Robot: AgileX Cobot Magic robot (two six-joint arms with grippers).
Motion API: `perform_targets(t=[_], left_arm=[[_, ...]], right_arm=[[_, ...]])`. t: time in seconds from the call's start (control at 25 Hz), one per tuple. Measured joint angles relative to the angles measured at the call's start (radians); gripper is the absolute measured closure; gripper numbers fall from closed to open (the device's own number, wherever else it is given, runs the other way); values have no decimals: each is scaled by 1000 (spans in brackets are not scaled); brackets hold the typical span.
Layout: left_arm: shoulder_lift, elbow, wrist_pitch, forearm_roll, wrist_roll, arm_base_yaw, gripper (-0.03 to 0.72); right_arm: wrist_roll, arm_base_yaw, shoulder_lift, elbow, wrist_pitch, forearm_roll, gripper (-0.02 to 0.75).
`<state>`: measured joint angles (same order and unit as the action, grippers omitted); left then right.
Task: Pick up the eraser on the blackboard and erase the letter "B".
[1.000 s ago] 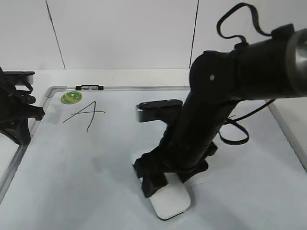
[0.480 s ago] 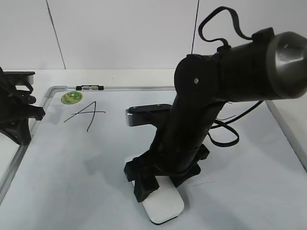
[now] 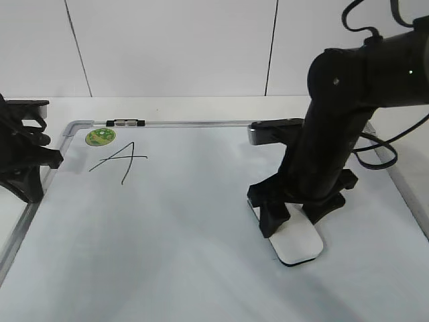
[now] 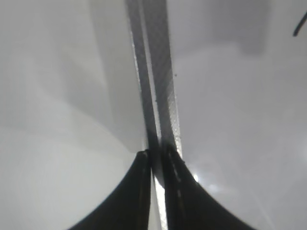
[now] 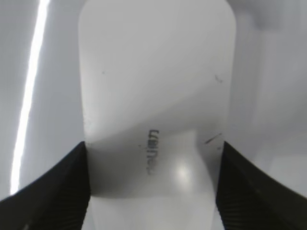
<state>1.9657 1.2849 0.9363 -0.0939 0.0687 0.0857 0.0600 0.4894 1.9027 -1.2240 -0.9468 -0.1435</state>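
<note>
Exterior view: right gripper (image 3: 289, 216) down on the eraser (image 3: 295, 241), jaws clamped across its sides, eraser flat on the blackboard (image 3: 167, 228) at right-centre front. Letter "A" (image 3: 120, 161) readable near the board's upper-left corner, beside a round green sticker (image 3: 100, 137); small marker (image 3: 125, 123) lies on the top frame. Letter "B" not visible anywhere, either hidden under the arm or already wiped, cannot tell which. Left gripper (image 3: 37, 157) clamped on the board's left edge. Left wrist view: left gripper (image 4: 154, 158) jaws nearly together, gripping the grey frame strip (image 4: 158, 72) of the board between them. Right wrist view: eraser (image 5: 156, 96) fills the frame, white top, fingers (image 5: 57, 187) pressed on both long sides, so it is held; faint printed text on the top, too blurred to read. Step in hand, as a guess: wiping stroke with the eraser pressed to the board. Next move calls for keeping the felt flat and sweeping over wherever "B" strokes remain, staying well clear of the "A".
</note>
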Motion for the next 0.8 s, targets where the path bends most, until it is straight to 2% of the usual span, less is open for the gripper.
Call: perform_targets(t=[0.24, 0.44, 0.64, 0.8], left_arm=[[0, 0, 0, 8, 0, 3, 651], [0, 0, 0, 8, 0, 4, 651], [0, 0, 6, 12, 0, 4, 650], [0, 0, 14, 18, 0, 4, 650]], right_arm=[[4, -94, -2, -2, -14, 34, 177], [2, -103, -2, -2, -18, 35, 178], [-11, -58, -2, -2, -20, 42, 178], [-25, 49, -2, -5, -18, 79, 178]])
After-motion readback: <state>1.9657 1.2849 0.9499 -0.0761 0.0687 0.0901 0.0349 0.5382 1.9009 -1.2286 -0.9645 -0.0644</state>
